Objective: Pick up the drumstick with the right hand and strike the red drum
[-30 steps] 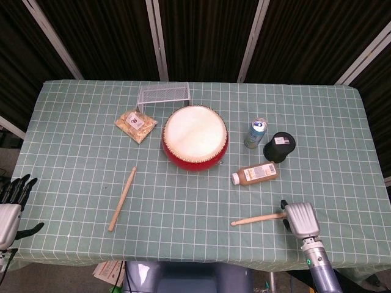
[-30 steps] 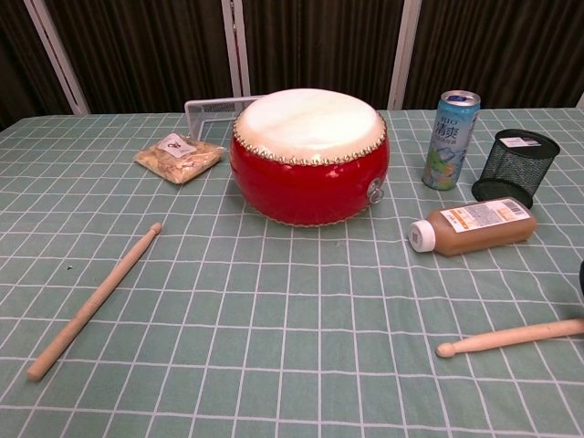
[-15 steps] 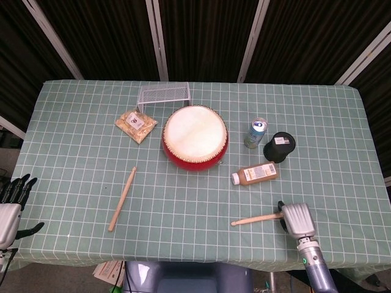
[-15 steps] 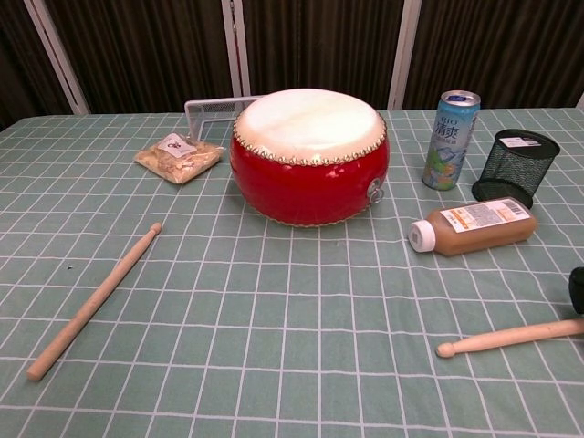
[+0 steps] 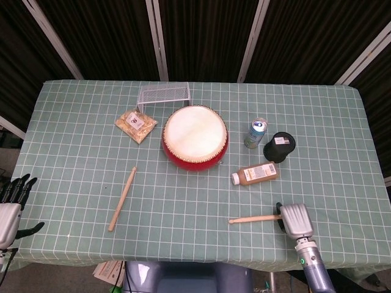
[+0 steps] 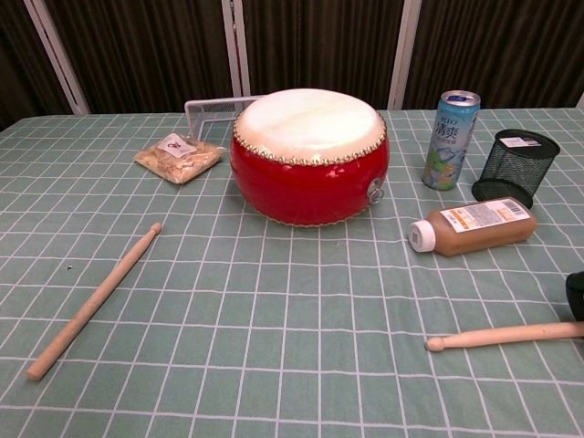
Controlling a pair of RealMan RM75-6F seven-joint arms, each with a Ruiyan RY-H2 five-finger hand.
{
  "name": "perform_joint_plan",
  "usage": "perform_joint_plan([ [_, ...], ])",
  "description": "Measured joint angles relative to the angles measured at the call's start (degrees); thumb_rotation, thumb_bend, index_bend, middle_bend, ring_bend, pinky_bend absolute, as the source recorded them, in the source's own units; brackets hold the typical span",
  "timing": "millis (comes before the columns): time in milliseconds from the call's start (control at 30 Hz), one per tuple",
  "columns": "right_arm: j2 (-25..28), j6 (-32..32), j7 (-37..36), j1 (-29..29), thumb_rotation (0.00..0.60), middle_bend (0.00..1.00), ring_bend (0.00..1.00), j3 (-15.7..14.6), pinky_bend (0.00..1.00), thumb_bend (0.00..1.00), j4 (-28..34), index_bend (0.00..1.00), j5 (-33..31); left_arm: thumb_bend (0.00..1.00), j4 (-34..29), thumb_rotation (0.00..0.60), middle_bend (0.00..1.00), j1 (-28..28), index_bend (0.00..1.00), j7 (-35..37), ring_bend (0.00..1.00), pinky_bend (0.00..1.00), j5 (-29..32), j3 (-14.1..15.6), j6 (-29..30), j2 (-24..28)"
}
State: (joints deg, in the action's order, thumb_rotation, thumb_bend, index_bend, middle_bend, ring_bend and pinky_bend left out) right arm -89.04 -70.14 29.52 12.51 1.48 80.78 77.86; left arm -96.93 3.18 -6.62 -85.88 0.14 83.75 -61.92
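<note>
The red drum (image 5: 194,137) (image 6: 308,155) with its pale skin stands at mid table. A wooden drumstick (image 5: 253,218) (image 6: 502,336) lies near the front right, tip pointing left. My right hand (image 5: 294,220) covers its butt end, back of the hand up, and seems to grip it; the fingers are hidden underneath. Only a dark sliver of that hand (image 6: 576,294) shows at the chest view's right edge. My left hand (image 5: 12,201) hangs off the table's front left corner, fingers apart and holding nothing.
A second drumstick (image 5: 123,199) (image 6: 94,303) lies front left. Right of the drum are a can (image 5: 257,133), a black mesh cup (image 5: 280,146) and a brown bottle (image 5: 255,174) on its side. A snack bag (image 5: 137,125) and wire rack (image 5: 163,95) sit behind left.
My right hand has crept left, and the right drumstick has shifted left with it and swung to a flatter angle. The left hand has stayed still.
</note>
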Motion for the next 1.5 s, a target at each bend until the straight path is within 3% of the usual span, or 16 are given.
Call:
perform_joint_plan([
  [167, 1.4, -0.4, -1.5, 0.1, 0.6, 0.96, 1.0, 0.9, 0.93, 0.51, 4.0, 0.93, -0.3, 0.0, 0.0, 0.6, 0.0, 0.0, 0.0, 0.0, 0.0, 0.0, 0.1, 0.0, -0.1, 0.0],
  [367, 6.4, -1.2, -2.0, 0.8, 0.6, 0.97, 1.0, 3.7, 0.93, 0.51, 13.3, 0.95, -1.5, 0.0, -0.2, 0.6, 0.0, 0.0, 0.0, 0.0, 0.0, 0.0, 0.3, 0.0, -0.2, 0.1],
  [700, 16.4, -1.9, -1.2, 3.2, 0.6, 0.98, 1.0, 11.7, 0.93, 0.51, 26.2, 0.96, -9.5, 0.0, -0.2, 0.6, 0.0, 0.0, 0.0, -0.2, 0.0, 0.0, 0.1, 0.1, -0.1, 0.1],
  [1067, 17.8, -1.6, 5.7, 9.7, 0.6, 0.98, 1.0, 18.8, 0.93, 0.51, 29.6, 0.96, -24.0, 0.0, 0.1, 0.6, 0.0, 0.5, 0.0, 0.2, 0.0, 0.0, -0.3, 0.2, -0.9, 0.3],
  [1300, 14.3, -2.9, 12.4, 18.0, 0.6, 0.98, 1.0, 23.8, 0.93, 0.51, 28.6, 0.96, -35.1, 0.0, 0.9, 0.6, 0.0, 0.3, 0.0, 1.1, 0.0, 0.0, -1.0, 0.2, 0.1, 0.2],
  [1500, 10.6, -4.0, 15.5, 23.6, 0.6, 0.98, 1.0, 26.3, 0.93, 0.52, 24.6, 0.97, -40.9, 0.0, 1.3, 0.6, 0.0, 0.4, 0.0, 1.6, 0.0, 0.0, -1.0, 0.2, -0.1, 0.4],
])
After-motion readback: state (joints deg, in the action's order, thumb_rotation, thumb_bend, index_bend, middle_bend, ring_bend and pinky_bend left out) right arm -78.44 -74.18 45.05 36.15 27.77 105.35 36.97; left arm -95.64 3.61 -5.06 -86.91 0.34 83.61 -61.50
